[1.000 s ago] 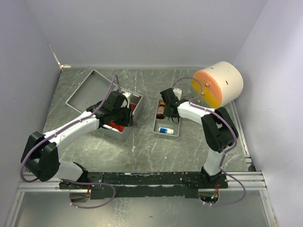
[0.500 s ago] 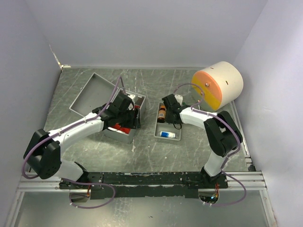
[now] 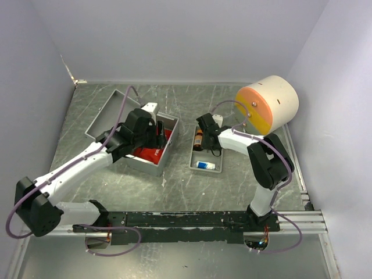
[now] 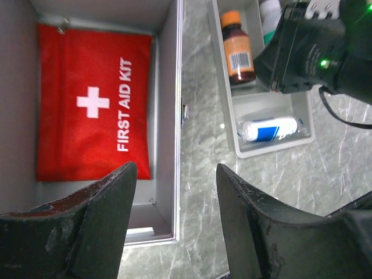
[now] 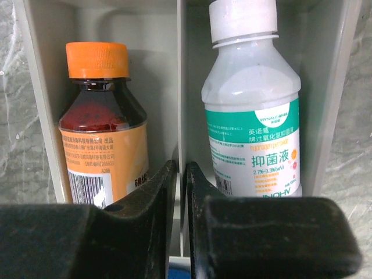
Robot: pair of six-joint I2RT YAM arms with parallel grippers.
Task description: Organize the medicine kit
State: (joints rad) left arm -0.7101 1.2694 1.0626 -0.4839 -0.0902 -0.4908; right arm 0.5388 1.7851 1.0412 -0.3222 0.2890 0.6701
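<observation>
top / medicine kit (image 3: 145, 165): left of bench (image 3: 186, 192) centre. Lid (image 3: 110, 113) is thrown back to the far left, so the body is open from above.
top / left tool (image 3: 158, 132): over the open kit, jaws apart, empty.
top / tray (image 3: 200, 156): just right of the kit with a narrow strip of bench between. Probably the stock to load.
top / right tool (image 3: 204, 125): at the tray's far end, above the bottles. The big cylinder (image 3: 267, 104) sits close behind its arm, so room is tight there.
left wrist / left tool (image 4: 177, 171): wide open, holding nothing, hovering over the kit's right wall.
left wrist / red pouch (image 4: 93, 102): flat on the kit floor, close along that wall. Bare floor shows only past one end.
left wrist / tube (image 4: 270, 129): alone in the tray's end compartment, with clearance only along its long sides.
right wrist / right tool (image 5: 181, 174): jaws a slit apart, nothing visibly gripped. The slit lines up with the divider (image 5: 181, 87); can't tell if they touch.
right wrist / brown bottle (image 5: 102, 128), white bottle (image 5: 253, 116): lying one per compartment, caps away from the tool. Walls hug both, so there's little finger room beside them.
</observation>
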